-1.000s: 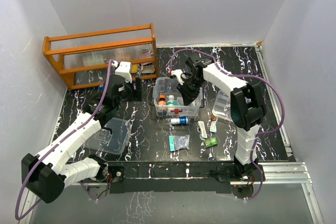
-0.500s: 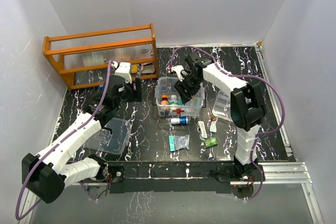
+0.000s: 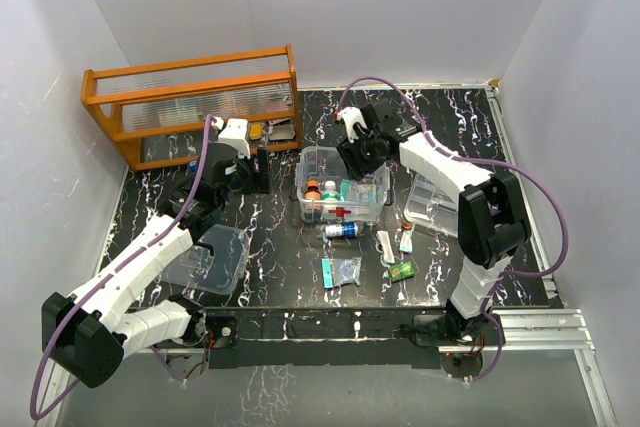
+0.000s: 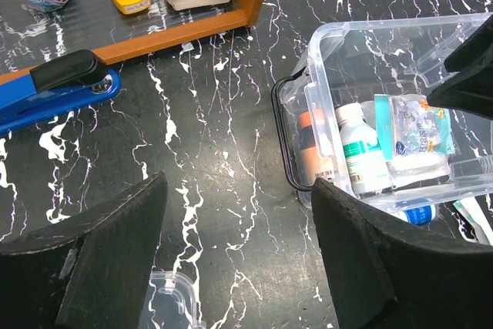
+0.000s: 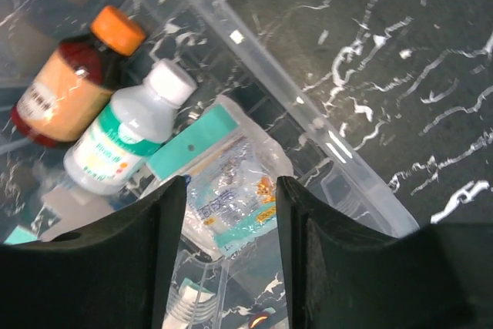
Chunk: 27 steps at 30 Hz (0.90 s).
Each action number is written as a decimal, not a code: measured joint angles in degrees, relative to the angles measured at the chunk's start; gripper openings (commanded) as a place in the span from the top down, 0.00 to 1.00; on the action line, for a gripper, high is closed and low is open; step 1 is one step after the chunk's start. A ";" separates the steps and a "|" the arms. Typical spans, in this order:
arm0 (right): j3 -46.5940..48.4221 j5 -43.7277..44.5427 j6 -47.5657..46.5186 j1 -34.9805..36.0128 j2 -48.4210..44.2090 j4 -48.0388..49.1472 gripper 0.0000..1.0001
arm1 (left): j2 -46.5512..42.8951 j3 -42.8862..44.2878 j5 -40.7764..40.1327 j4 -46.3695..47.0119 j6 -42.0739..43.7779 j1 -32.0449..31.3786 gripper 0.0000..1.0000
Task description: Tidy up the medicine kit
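The medicine kit (image 3: 340, 209), a clear box with a red cross on its front, stands mid-table. It holds a brown orange-capped bottle (image 5: 73, 78), a white bottle (image 5: 127, 132) and a teal-and-clear packet (image 5: 223, 152). My right gripper (image 3: 358, 154) hovers open above the box's far side; in the right wrist view the packet lies loose in the box between the open fingers (image 5: 231, 186). My left gripper (image 3: 250, 173) is open and empty over bare table left of the box (image 4: 239, 190). The box's dark handle (image 4: 283, 140) faces it.
An orange rack (image 3: 195, 102) stands far left, a blue stapler (image 4: 54, 90) beside it. Clear plastic pieces lie at left (image 3: 210, 259) and right (image 3: 433, 202). A blue bottle (image 3: 345, 230), sachet (image 3: 342, 269), white tube (image 3: 386, 245), green-tipped tube (image 3: 407, 239) and green packet (image 3: 402, 270) lie in front of the box.
My right gripper has lifted out of the box and drawn back toward the far side, leaving the packet inside. The left arm has not moved.
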 measured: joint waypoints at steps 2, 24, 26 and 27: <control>-1.97 4.11 2.62 0.63 -0.74 2.60 0.64 | 0.00 0.00 0.07 0.02 -0.07 -0.02 0.26; -9.40 27.65 21.31 7.34 3.54 9.66 0.70 | 0.02 -0.07 0.17 0.04 -0.11 0.00 0.26; -10.10 26.93 21.46 7.34 3.52 10.27 0.70 | 0.02 -0.07 0.17 0.04 -0.11 0.00 0.26; -10.34 26.40 21.53 7.34 3.52 10.34 0.69 | 0.02 -0.07 0.17 0.07 -0.11 0.00 0.26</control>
